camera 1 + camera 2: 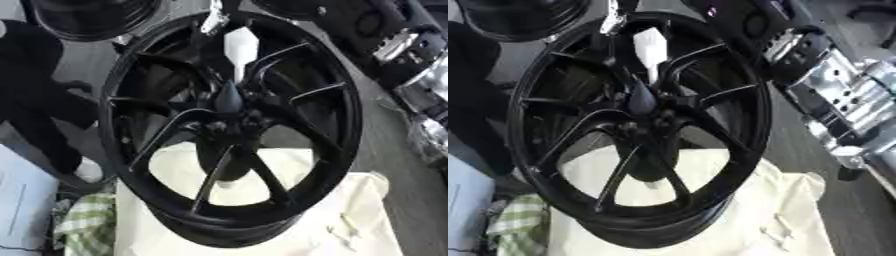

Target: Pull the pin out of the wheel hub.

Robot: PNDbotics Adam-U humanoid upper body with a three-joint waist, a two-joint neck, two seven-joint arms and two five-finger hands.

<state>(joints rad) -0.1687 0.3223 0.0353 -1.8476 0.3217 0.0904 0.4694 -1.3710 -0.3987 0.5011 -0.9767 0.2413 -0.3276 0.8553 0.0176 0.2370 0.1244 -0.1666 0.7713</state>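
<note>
A black spoked wheel [337, 115] lies flat on a cream cloth [350, 220]. From its hub [229, 125] a pin rises toward me: a white faceted head [241, 42] on a thin white stem, which stands just behind a black cone [229, 97] at the hub's centre. My right arm [842, 100], silver and black, comes in from the right and runs to the wheel's far rim. A small silver and black part of my right hand [213, 21] shows at the top edge, just above and left of the pin's head; I cannot tell whether it touches the pin. My left hand is out of view.
A second black wheel [87, 20] lies at the top left. A dark shape [35, 105] with a white end stands left of the wheel. A green checked cloth [83, 225] and a pale blue surface [17, 200] are at the lower left.
</note>
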